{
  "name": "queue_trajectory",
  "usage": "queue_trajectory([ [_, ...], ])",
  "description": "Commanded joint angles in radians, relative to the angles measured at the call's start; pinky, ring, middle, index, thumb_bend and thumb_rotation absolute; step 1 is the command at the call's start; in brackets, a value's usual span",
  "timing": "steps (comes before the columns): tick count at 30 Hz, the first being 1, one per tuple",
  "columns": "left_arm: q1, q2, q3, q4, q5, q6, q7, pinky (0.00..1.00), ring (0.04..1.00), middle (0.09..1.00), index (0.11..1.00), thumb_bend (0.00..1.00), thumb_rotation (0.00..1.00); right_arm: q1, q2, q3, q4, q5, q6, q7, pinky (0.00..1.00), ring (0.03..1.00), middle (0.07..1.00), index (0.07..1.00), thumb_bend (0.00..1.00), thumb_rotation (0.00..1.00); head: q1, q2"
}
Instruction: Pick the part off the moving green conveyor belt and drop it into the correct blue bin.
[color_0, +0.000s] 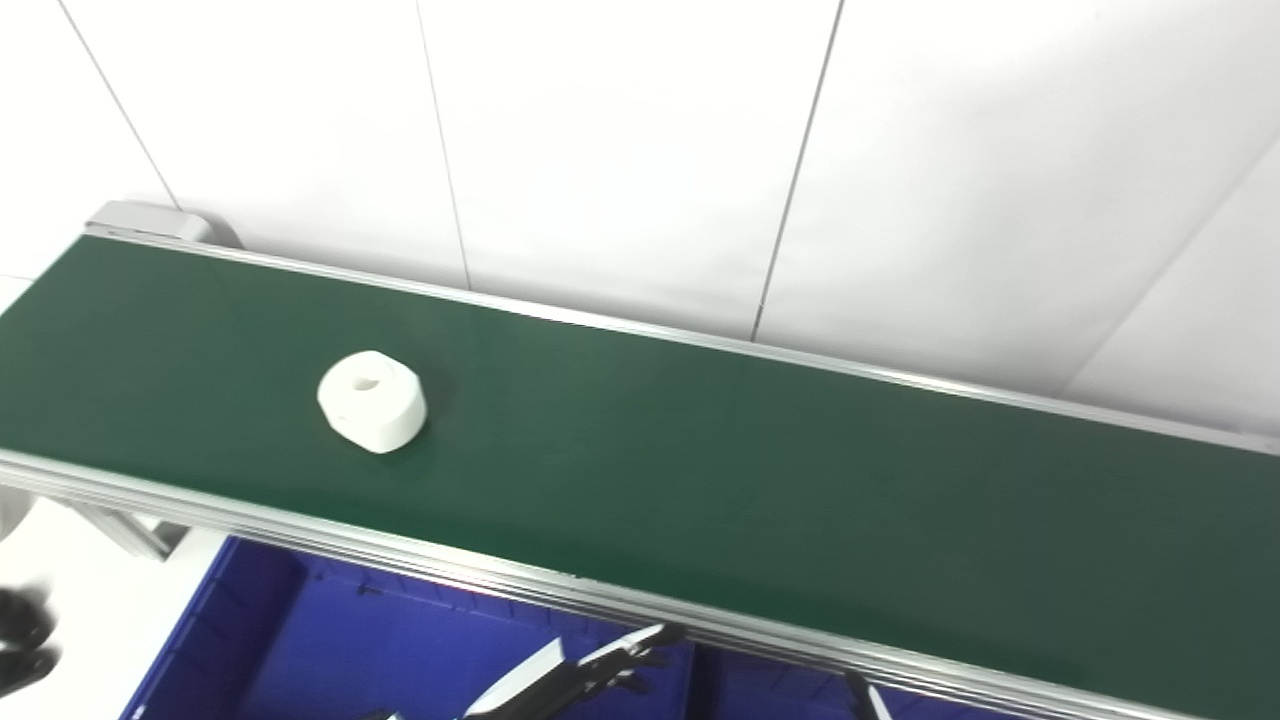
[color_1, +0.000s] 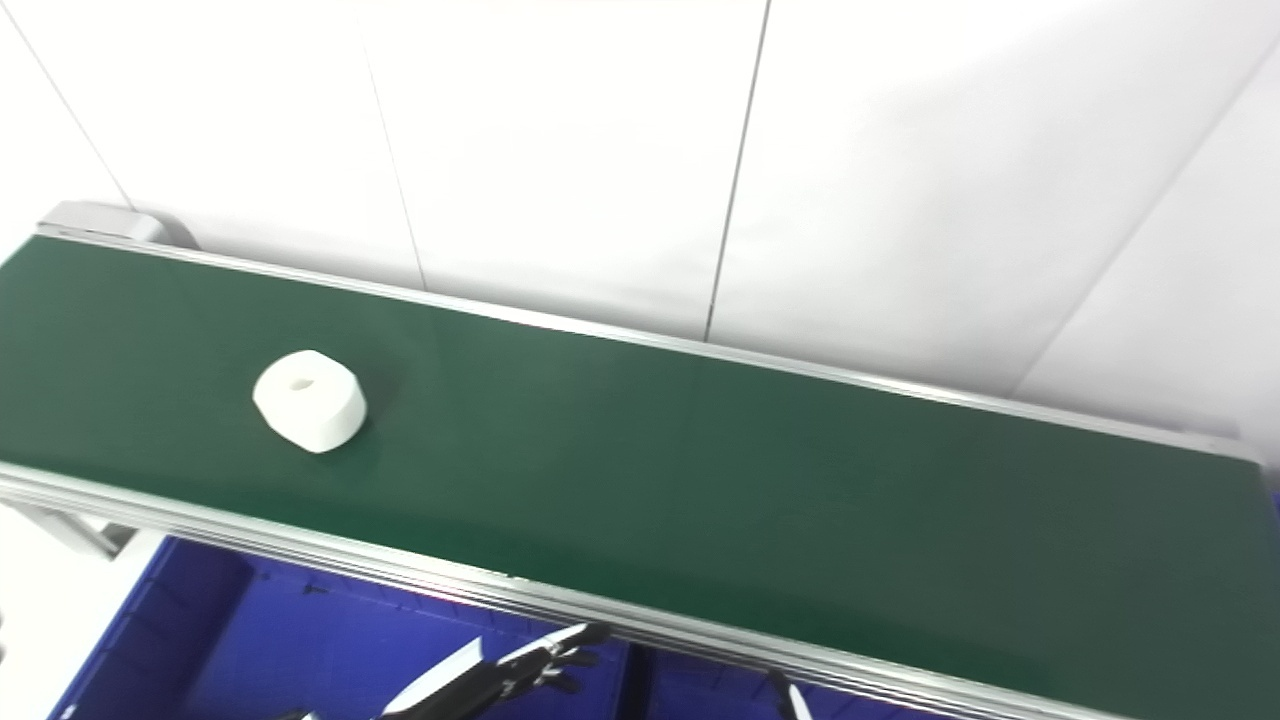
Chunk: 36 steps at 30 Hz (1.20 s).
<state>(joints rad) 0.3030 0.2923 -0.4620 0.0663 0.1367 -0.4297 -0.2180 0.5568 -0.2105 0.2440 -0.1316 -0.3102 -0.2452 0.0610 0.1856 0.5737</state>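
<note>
A white, rounded part with a hole in its top (color_0: 372, 400) lies on the green conveyor belt (color_0: 760, 480) near its left end; it also shows in the right eye view (color_1: 309, 400). A blue bin (color_0: 300, 640) sits below the belt's near rail, with a second blue bin (color_0: 775, 690) to its right. My left hand (color_0: 590, 672) is low over the left bin at the picture's bottom edge, fingers apart and holding nothing, well to the right of and below the part. Only a fingertip of my right hand (color_0: 866, 698) shows at the bottom edge.
The belt's aluminium near rail (color_0: 420, 560) runs between the belt and the bins. A white panelled wall (color_0: 640, 150) stands right behind the belt. A dark blurred shape (color_0: 22, 640) sits at the left edge over the white floor.
</note>
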Motion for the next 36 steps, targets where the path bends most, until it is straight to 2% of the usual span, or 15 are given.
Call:
queue_trajectory([
  [1, -0.009, 0.006, -0.009, -0.023, -0.020, -0.040, 0.029, 0.79, 0.895, 0.954, 0.937, 0.94, 0.38, -0.001, -0.001, -0.008, -0.012, 0.011, -0.070, -0.017, 0.87, 0.988, 1.000, 1.000, 0.88, 0.33, 0.007, -0.003],
  [7, -0.004, 0.018, -0.017, -0.070, -0.035, -0.040, 0.050, 0.78, 0.887, 0.949, 0.928, 0.94, 0.39, 0.002, 0.004, -0.013, -0.024, 0.012, -0.053, -0.013, 0.87, 0.991, 1.000, 1.000, 0.87, 0.32, 0.008, -0.001],
  [14, 0.011, 0.034, 0.012, -0.205, -0.064, -0.040, 0.040, 0.76, 0.872, 0.936, 0.910, 0.96, 0.40, -0.005, 0.007, -0.012, -0.018, 0.020, -0.064, -0.013, 0.87, 0.993, 1.000, 1.000, 0.86, 0.30, 0.008, 0.009],
  [22, -0.058, 0.081, 0.112, -0.343, -0.151, -0.031, -0.037, 0.79, 0.905, 0.958, 0.911, 0.95, 0.35, -0.009, 0.011, -0.009, -0.020, 0.019, -0.074, -0.011, 0.86, 0.982, 1.000, 1.000, 0.86, 0.28, -0.026, 0.037],
  [25, -0.091, 0.087, 0.160, -0.376, -0.113, -0.009, -0.041, 0.78, 0.908, 0.963, 0.927, 0.94, 0.38, -0.014, 0.011, -0.010, -0.012, 0.027, -0.094, -0.012, 0.85, 0.978, 1.000, 1.000, 0.85, 0.27, -0.040, 0.047],
  [29, -0.155, 0.092, 0.198, -0.395, -0.061, 0.031, -0.063, 0.81, 0.923, 0.986, 0.959, 0.92, 0.38, -0.017, 0.011, -0.010, -0.013, 0.035, -0.104, -0.010, 0.83, 0.966, 1.000, 1.000, 0.86, 0.28, -0.064, 0.076],
  [30, -0.175, 0.095, 0.204, -0.397, -0.062, 0.049, -0.071, 0.85, 0.935, 0.995, 0.966, 0.92, 0.38, -0.018, 0.010, -0.011, -0.017, 0.038, -0.102, -0.008, 0.83, 0.962, 1.000, 1.000, 0.86, 0.28, -0.066, 0.083],
  [33, -0.235, 0.092, 0.225, -0.382, -0.043, 0.077, -0.083, 0.89, 0.944, 0.999, 0.964, 0.93, 0.39, -0.017, 0.009, -0.012, -0.029, 0.043, -0.094, -0.005, 0.82, 0.952, 0.995, 1.000, 0.87, 0.29, -0.075, 0.105],
  [36, -0.278, 0.089, 0.244, -0.360, 0.011, 0.090, -0.083, 0.87, 0.942, 0.998, 0.959, 0.94, 0.41, -0.016, 0.008, -0.014, -0.037, 0.047, -0.085, -0.003, 0.82, 0.950, 0.996, 1.000, 0.88, 0.30, -0.079, 0.122],
])
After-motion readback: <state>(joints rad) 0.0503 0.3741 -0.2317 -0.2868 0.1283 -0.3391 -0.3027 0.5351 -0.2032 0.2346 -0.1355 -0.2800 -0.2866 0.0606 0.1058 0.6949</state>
